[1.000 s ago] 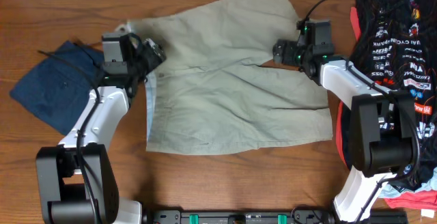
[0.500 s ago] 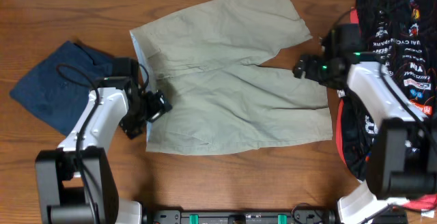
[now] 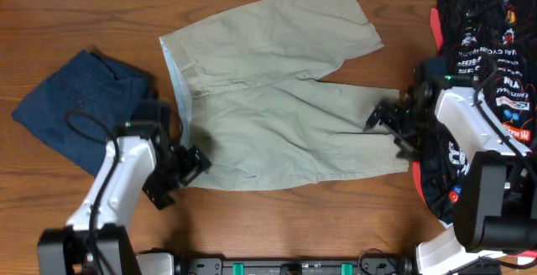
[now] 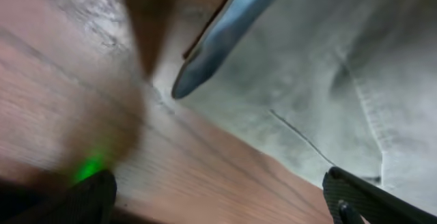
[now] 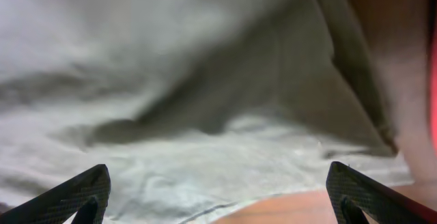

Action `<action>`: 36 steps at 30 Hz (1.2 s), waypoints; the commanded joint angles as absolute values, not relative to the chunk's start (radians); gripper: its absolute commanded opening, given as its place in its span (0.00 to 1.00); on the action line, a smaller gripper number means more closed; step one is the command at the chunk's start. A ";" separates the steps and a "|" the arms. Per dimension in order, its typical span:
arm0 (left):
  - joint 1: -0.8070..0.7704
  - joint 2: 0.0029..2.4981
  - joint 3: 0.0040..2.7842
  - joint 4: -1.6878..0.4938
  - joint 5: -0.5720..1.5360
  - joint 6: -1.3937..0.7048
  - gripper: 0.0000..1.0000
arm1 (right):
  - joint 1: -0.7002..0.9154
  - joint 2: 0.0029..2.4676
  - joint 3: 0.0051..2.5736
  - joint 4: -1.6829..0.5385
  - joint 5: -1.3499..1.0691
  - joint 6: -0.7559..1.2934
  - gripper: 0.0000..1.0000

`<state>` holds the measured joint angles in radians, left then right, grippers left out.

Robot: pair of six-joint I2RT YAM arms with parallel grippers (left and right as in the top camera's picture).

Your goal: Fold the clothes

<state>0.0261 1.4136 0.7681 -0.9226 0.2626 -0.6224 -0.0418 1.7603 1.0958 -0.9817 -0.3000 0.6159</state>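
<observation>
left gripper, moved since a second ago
Yes. Seen from overhead, the left gripper went down the frame, from level with the top of the navy trousers to their lower tip, at the bottom left corner of the khaki shorts.

The shorts (image 3: 277,116) are seen in plain khaki-beige, with a pale blue lining (image 3: 172,65) shown at the waistband. The trousers (image 3: 71,107) are coloured dark navy. The jersey (image 3: 491,53) is black, printed with white and red lettering. The counter (image 3: 294,225) is marked by reddish-brown wood grain.
</observation>
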 commanded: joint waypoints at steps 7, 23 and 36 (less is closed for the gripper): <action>0.027 1.275 0.577 -0.744 0.281 -0.657 0.98 | -0.046 1.690 0.945 -0.981 -0.359 0.654 0.99; 0.027 1.275 0.448 -0.443 0.324 -0.667 0.89 | -0.032 1.591 0.783 -0.854 -0.300 0.727 0.99; 0.027 1.275 0.448 -0.503 0.324 -0.667 0.27 | -0.031 1.591 0.691 -0.575 -0.251 0.770 0.63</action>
<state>0.0261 1.2591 0.4690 -0.4824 0.3290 -0.6678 -0.0387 1.5509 0.7292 -0.5938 -0.3099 0.7696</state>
